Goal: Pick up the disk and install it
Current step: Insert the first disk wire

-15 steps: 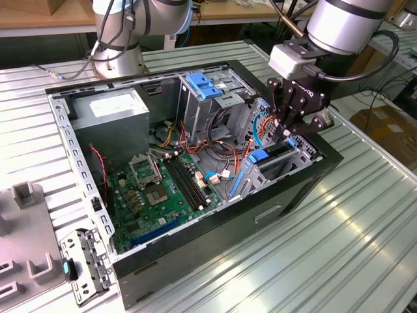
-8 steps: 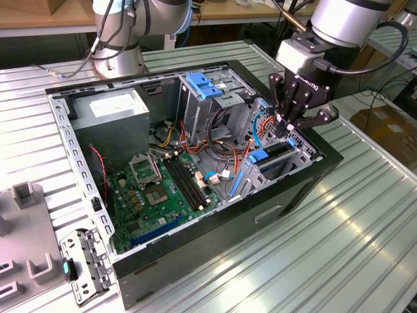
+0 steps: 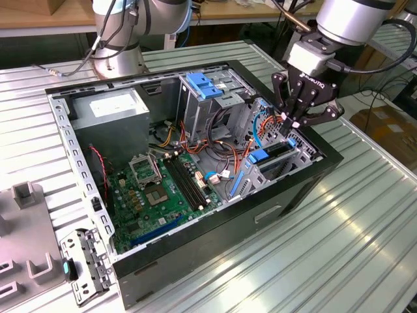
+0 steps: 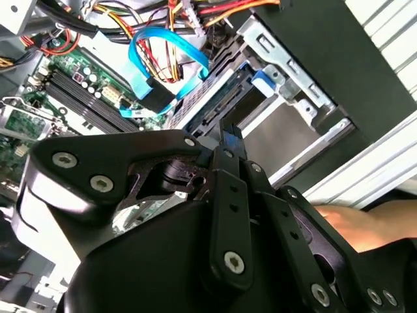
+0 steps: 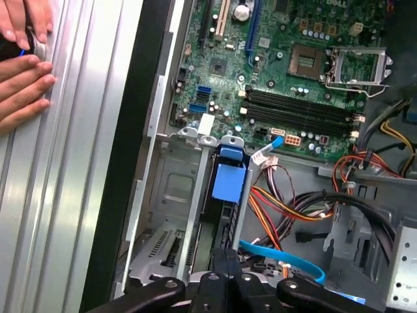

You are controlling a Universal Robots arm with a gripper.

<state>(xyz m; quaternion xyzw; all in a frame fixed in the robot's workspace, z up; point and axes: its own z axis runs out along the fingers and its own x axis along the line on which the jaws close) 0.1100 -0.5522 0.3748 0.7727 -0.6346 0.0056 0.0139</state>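
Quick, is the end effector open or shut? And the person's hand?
End effector: closed, tips at the end of the disk; actual grip cannot be told.
Person's hand: resting on the table; whether it holds anything cannot be told.

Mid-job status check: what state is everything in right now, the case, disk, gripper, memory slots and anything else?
computer case: lying on its side, side panel off, open.
disk: standing on edge in a slot of the drive cage, blue end showing.
gripper: over the drive cage, at the disk's end.
memory slots: empty.
hand: resting on the table beside the case.
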